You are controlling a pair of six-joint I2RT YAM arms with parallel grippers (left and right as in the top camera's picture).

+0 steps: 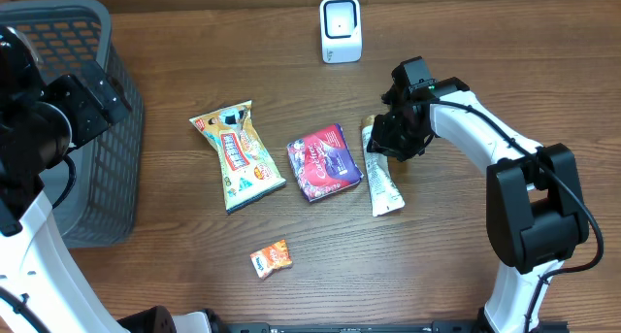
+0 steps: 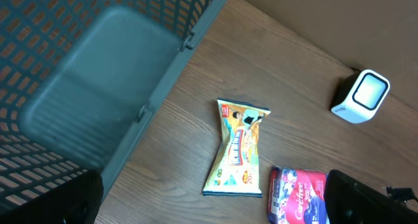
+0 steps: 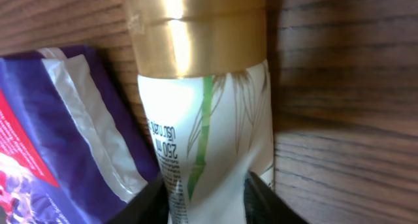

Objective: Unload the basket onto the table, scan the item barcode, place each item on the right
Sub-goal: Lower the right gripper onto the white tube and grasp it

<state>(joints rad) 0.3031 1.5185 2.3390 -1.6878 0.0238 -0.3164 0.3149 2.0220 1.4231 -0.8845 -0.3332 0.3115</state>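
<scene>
Clearly the scan has barely begun: the tube [image 1: 381,178] lies flat on the table [image 1: 466,42], right of the purple packet [image 1: 324,161] and well apart from the scanner [image 1: 341,28] at the far edge. The right gripper [image 3: 206,201] sits over the tube's far end, just below its gold cap [image 3: 196,34], its fingers [image 3: 151,201] pressing both sides. Lifting and presenting the barcode remain. The left gripper [image 2: 206,211] hangs wide open by the basket [image 2: 98,87].

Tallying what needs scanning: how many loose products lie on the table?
4: yellow snack bag left of centre, purple packet at centre, tube right of it in the right gripper, small orange packet nearest the front. The basket could hide more.
</scene>
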